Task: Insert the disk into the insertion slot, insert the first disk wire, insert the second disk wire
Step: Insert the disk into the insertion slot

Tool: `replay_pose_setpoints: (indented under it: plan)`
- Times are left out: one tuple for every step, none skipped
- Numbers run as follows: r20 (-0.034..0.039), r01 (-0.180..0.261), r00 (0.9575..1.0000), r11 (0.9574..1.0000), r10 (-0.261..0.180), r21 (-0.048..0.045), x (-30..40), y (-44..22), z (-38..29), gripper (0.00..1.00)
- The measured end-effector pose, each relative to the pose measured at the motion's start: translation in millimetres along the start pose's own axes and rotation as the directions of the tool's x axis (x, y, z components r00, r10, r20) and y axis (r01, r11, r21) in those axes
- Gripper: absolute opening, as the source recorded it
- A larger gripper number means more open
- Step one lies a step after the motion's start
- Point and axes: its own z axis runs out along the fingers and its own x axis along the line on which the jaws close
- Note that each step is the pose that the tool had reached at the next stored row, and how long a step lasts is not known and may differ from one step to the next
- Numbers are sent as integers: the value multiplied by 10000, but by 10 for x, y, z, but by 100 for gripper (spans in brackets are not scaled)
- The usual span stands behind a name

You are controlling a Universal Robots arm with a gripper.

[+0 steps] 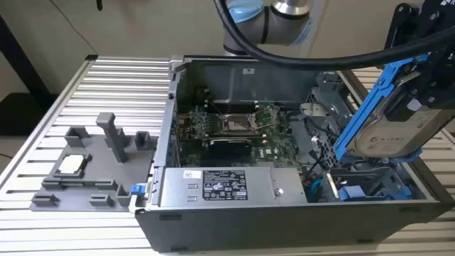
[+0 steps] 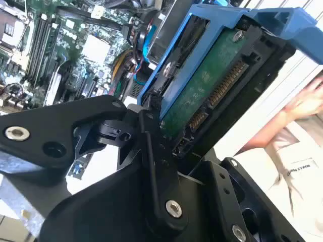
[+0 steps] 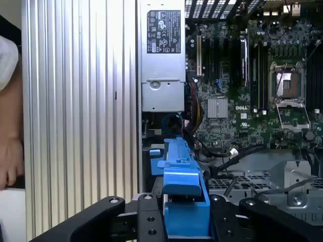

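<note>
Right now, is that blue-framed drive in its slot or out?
Out. The disk hangs tilted above the insertion slot in the exterior view, gripped by the jaws.

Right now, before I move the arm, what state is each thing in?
the disk, lifted and tilted, clipped in its blue carrier.
the gripper, shut on the disk.
the insertion slot, below the disk, disk not yet in it.
computer case, lying on its side, panel off.

Case point(image 1: 284, 224) open on top, free room above motherboard point(image 1: 235, 125), cables point(image 1: 314, 184) and power supply point(image 1: 220, 186) crowd the drive cage point(image 1: 370, 178) beneath the tilted disk point(image 1: 395, 128)
</note>
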Motion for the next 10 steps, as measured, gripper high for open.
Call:
replay_pose_setpoints:
  plan:
    - [0, 1, 10000, 10000, -1, 0, 0, 0, 0, 33]
    - [0, 1, 10000, 10000, -1, 0, 0, 0, 0, 33]
    - [0, 1, 10000, 10000, -1, 0, 0, 0, 0, 33]
    - [0, 1, 10000, 10000, -1, 0, 0, 0, 0, 33]
    - [0, 0, 10000, 10000, 0, 0, 0, 0, 0, 33]
    - [0, 0, 10000, 10000, 0, 0, 0, 0, 0, 33]
    - [0, 0, 10000, 10000, 0, 0, 0, 0, 0, 33]
    - [-1, 0, 10000, 10000, 0, 0, 0, 0, 0, 33]
    - [0, 1, 10000, 10000, -1, 0, 0, 0, 3, 33]
    - [0, 0, 10000, 10000, 0, 0, 0, -1, 7, 33]
